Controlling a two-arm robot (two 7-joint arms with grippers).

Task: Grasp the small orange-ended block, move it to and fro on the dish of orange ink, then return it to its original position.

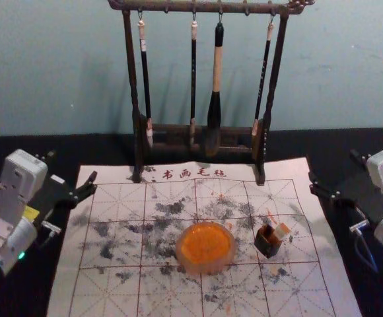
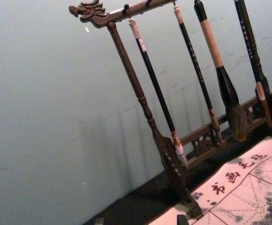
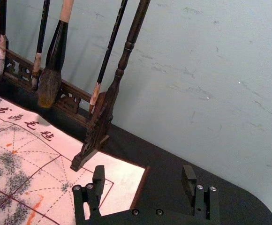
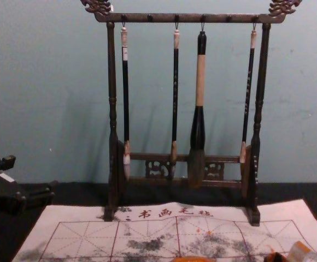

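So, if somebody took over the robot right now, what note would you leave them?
Left gripper: open, empty, by the mat's left edge.
Right gripper: open, empty, by its right edge.
Dish of orange ink: on the mat. Block: at the dark box, right of the dish.
Done: can't tell whether the block has been inked.
Left, if not: grasp it, move it to and fro on the ink, put it back.
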